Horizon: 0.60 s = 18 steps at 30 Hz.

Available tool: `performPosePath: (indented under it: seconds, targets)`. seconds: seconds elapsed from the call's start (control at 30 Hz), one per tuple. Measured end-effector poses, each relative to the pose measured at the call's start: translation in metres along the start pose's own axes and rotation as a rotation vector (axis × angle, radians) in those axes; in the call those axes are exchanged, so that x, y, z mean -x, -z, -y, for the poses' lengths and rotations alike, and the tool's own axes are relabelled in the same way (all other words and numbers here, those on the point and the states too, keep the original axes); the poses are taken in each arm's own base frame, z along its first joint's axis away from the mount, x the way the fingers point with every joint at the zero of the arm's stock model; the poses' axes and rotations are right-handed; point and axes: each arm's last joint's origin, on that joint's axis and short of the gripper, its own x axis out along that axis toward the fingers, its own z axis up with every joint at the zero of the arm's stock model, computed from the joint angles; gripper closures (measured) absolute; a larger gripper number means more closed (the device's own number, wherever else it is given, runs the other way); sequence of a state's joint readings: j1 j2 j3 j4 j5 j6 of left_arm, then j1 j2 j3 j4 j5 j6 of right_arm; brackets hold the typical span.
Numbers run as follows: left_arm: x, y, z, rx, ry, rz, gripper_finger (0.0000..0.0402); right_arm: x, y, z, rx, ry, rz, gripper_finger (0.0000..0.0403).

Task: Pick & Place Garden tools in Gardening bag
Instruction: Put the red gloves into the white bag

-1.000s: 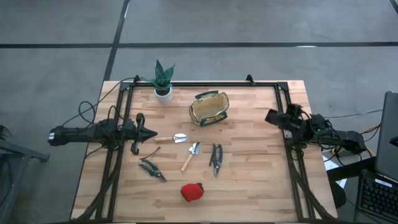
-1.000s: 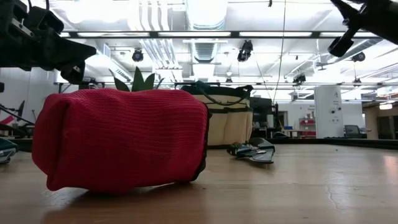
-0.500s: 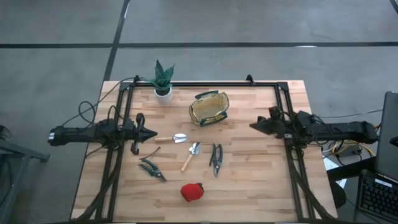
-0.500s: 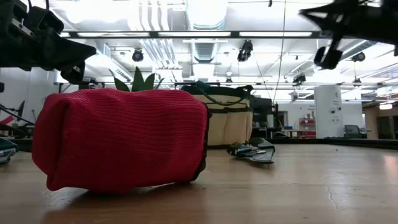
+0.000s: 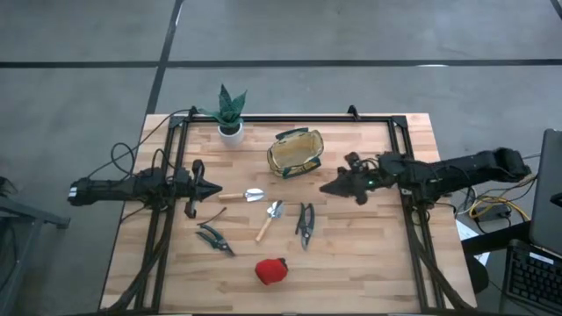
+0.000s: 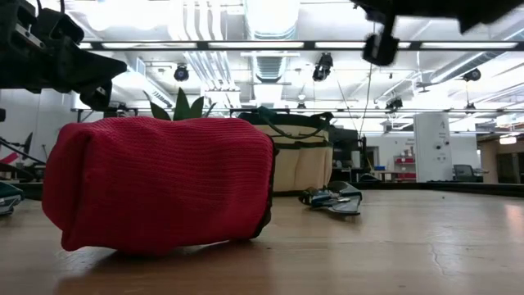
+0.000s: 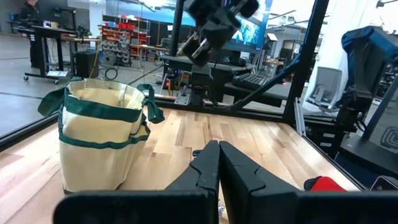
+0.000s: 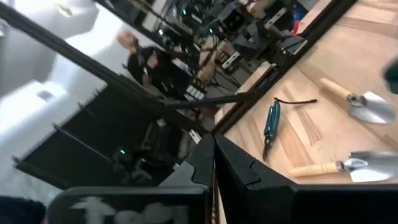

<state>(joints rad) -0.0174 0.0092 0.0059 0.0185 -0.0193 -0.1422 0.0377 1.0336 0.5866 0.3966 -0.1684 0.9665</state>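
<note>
Tools are all laid out on the counter [image 5: 369,254] right now, none in the gardening bag [image 5: 296,152] yet, which stands upright toward the far side, mouth open. Just in front of it lies one trowel [image 5: 246,196], and beside that a second trowel [image 5: 270,219] at a slant. One pair of shears [image 5: 305,223] lies just right of that second trowel, the other shears [image 5: 213,237] sit off to the left, and the red soft item [image 5: 271,270] is nearest the front edge. My right pincer [image 5: 327,188] hangs above the counter just right of the bag, fingers pressed together and holding nothing. My left pincer [image 5: 216,189] is also squeezed together and empty, parked at the left side near the first trowel's handle. A potted plant [image 5: 229,114] stands at the far left corner, apart from the bag.
</note>
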Motion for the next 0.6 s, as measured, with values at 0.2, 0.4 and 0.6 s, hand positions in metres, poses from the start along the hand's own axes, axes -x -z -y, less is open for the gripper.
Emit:
performPosePath:
  seconds: [0.2, 0.4, 0.6]
  targets:
    - [0.000, 0.000, 0.000, 0.000, 0.000, 0.003, 0.0390, -0.046, -0.003, -0.013, 0.114, 0.193, -0.215, 0.0394]
    - [0.000, 0.000, 0.000, 0.000, 0.000, 0.004, 0.0390, -0.091, 0.006, -0.034, 0.266, 0.254, -0.432, 0.0394]
    - [0.000, 0.000, 0.000, 0.000, 0.000, 0.005, 0.0390, -0.137, 0.019, -0.045, 0.423, 0.294, -0.610, 0.0392]
